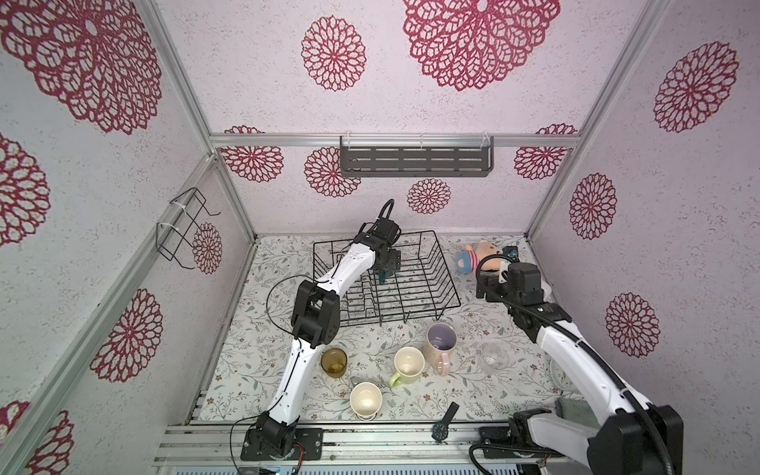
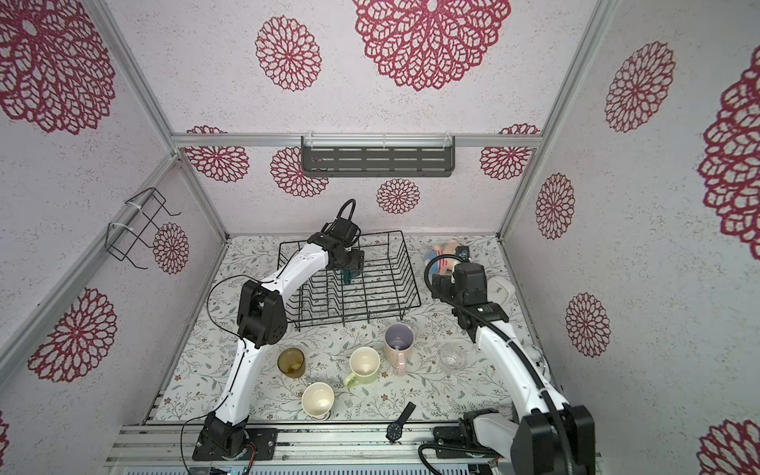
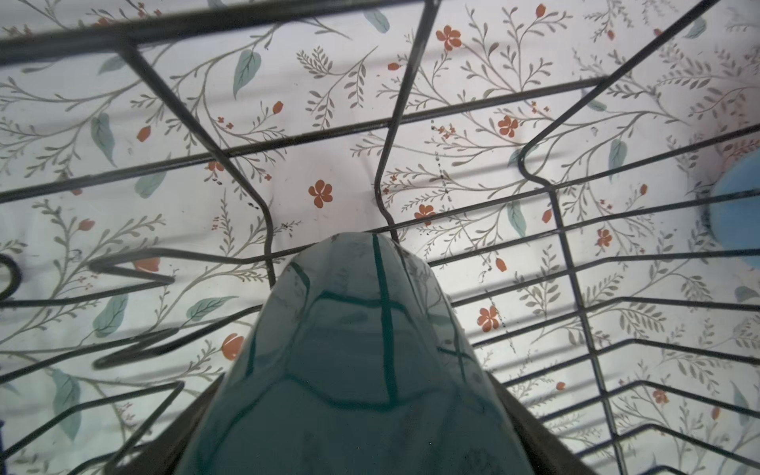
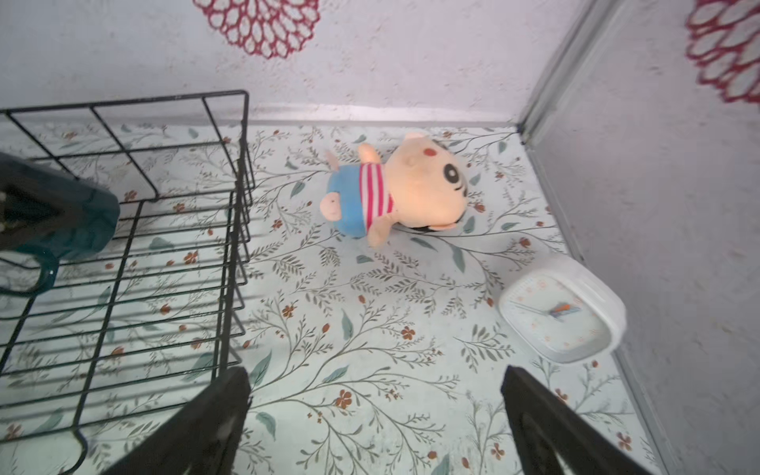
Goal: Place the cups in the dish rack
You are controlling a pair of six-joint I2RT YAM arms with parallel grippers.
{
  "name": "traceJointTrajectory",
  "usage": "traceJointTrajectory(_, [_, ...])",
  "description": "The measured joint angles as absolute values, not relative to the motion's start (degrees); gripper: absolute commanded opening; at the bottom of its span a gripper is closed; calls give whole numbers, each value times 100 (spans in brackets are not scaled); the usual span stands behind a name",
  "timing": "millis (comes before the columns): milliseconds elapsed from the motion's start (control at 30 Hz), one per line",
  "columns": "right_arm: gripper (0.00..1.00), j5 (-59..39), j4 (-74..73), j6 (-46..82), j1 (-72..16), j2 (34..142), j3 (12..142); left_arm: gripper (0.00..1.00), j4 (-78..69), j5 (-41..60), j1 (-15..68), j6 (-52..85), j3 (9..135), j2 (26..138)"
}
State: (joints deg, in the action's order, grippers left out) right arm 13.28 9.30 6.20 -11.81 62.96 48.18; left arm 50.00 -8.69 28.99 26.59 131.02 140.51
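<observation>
The black wire dish rack stands at the back middle of the table. My left gripper reaches down into it and is shut on the dark teal mug, which hangs just over the rack's floor wires. Right of the rack, my right gripper hovers over bare table, open and holding nothing. In front of the rack stand the amber tumbler, the grey cream-lined cup, the yellow-green mug, the tall pink mug and the clear glass.
A plush toy lies in the back right corner, with a white square clock next to the right wall. A wristwatch lies at the front edge. A grey slotted shelf and a wire bracket hang on the walls.
</observation>
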Motion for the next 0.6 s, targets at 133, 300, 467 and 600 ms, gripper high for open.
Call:
traceJointTrajectory(133, [99, 1376, 674, 801, -1116, 5675, 4320, 69, 5019, -913, 2897, 2659, 13155, 14075])
traceJointTrajectory(300, [99, 1350, 735, 893, -1074, 5769, 4440, 74, 5052, -963, 2902, 2644, 13163, 14075])
traceJointTrajectory(467, [99, 1262, 746, 917, -1074, 5924, 4534, 78, 5063, -996, 2899, 2609, 13163, 14075])
traceJointTrajectory(600, [99, 1114, 753, 926, -1068, 5953, 4534, 83, 5037, -1004, 2899, 2585, 13163, 14073])
